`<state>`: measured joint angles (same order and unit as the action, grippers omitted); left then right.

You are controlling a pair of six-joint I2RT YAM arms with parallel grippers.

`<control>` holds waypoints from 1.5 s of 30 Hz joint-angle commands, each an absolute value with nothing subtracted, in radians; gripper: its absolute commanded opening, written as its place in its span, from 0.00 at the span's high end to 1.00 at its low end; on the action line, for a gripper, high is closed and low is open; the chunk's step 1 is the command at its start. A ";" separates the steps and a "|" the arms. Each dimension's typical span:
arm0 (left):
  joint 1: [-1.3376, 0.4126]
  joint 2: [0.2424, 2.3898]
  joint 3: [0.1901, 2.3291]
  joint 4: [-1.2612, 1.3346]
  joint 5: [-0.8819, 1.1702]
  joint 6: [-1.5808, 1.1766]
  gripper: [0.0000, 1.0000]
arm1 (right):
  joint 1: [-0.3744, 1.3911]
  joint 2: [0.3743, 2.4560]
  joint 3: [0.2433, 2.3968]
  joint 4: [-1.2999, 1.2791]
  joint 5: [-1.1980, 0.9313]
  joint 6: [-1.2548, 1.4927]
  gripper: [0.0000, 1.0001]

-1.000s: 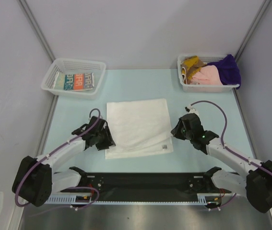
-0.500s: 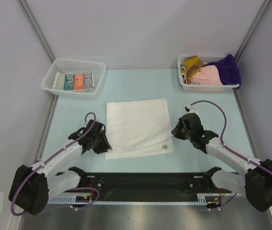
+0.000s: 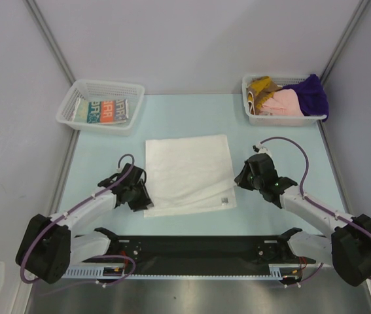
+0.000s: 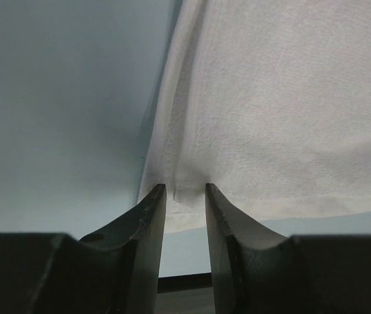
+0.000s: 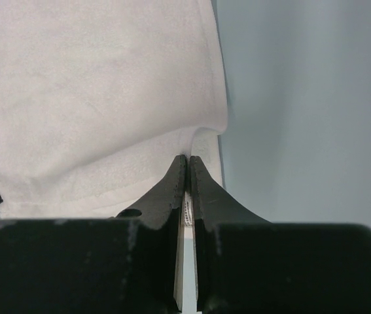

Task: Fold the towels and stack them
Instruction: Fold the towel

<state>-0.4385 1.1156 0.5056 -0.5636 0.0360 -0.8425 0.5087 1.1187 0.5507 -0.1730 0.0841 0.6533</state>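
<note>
A plain white towel lies spread flat in the middle of the table. It fills about half of the left wrist view and the right wrist view. My left gripper is at the towel's near left corner. Its jaws stand a little apart, and the towel's edge lies just at the fingertips. My right gripper is shut on the towel's right edge, which is lifted into a small peak. A small label shows between its fingers.
A white mesh basket at the back left holds a folded orange-teal-white print towel. A basket at the back right holds mustard, pink and purple towels. Grey walls stand on both sides.
My left gripper shifted a little at the towel's near left corner. My right gripper has stayed at the right edge.
</note>
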 commanded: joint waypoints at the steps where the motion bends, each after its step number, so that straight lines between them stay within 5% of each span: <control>1: -0.445 1.138 0.518 -0.526 0.051 -0.853 0.64 | 0.499 1.118 0.578 -0.140 0.083 0.634 0.98; 6: -0.445 1.138 0.529 -0.529 0.051 -0.845 0.67 | 0.497 1.118 0.578 -0.140 0.081 0.635 0.98; 17: -0.445 1.134 0.586 -0.545 0.054 -0.805 1.00 | 0.491 1.108 0.589 -0.153 0.078 0.627 0.98; 35: -0.443 1.088 0.620 -0.597 0.038 -0.738 0.93 | 0.489 1.066 0.577 -0.203 0.055 0.598 0.98; 45: -0.442 1.161 0.600 -0.604 0.003 -0.721 0.99 | 0.492 1.101 0.565 -0.198 0.075 0.575 0.99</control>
